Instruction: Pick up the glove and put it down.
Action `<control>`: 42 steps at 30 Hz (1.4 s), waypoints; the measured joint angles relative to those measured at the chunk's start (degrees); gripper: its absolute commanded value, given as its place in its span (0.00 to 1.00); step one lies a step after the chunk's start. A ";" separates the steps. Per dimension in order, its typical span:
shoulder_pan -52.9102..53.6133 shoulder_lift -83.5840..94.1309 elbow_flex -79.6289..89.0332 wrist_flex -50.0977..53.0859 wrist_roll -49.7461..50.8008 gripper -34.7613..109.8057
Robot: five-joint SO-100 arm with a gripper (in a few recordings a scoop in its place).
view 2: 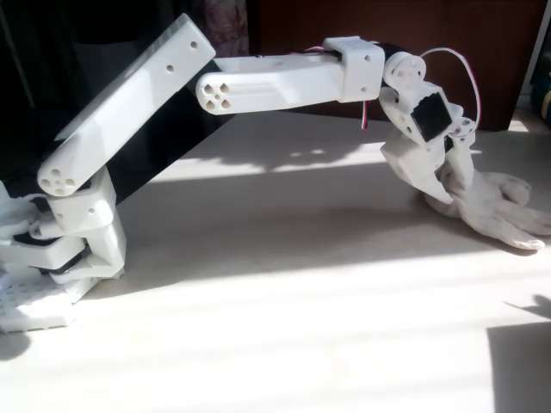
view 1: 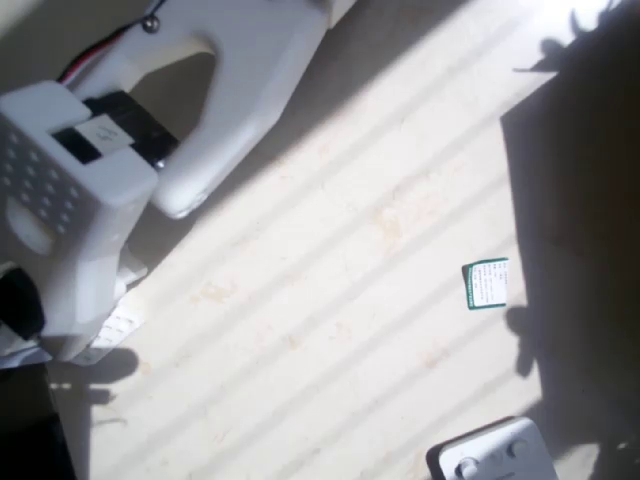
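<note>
A white plastic arm (view 2: pixel 258 82), built of blocky, flat-sided links with round holes at the joints, is seen in the fixed view stretched from its base at the left across to the right side of a pale table (view 2: pixel 284 327). The tabletop is smooth and matte, crossed by slanting bands of sunlight and shadow. At the arm's end the gripper (view 2: pixel 448 185) is angled downward, its two white fingers drawn close together on the wrist end of the glove (view 2: pixel 499 206); a fold of the fabric appears to be pinched between them, though the exact contact is hard to make out. The glove is cream-beige, soft and lumpy, with stubby rounded fingers spread toward the right edge of the picture, and its far end is seen resting on the table near the back right corner. A thin red and white wire (view 2: pixel 469 73) loops over the wrist. Broad open surface lies in front of the glove and to its left. In the overhead view a small green-edged card (view 1: pixel 486 284) lies flat, well apart from a white box with round buttons (view 1: pixel 495 455) at the lower edge. Deep shadow covers the table's right side there.
</note>
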 measured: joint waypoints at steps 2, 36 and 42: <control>0.00 0.00 0.00 0.00 0.00 0.24; 11.34 12.30 -0.18 11.60 -0.62 0.24; 17.58 16.00 -0.18 16.35 -3.34 0.24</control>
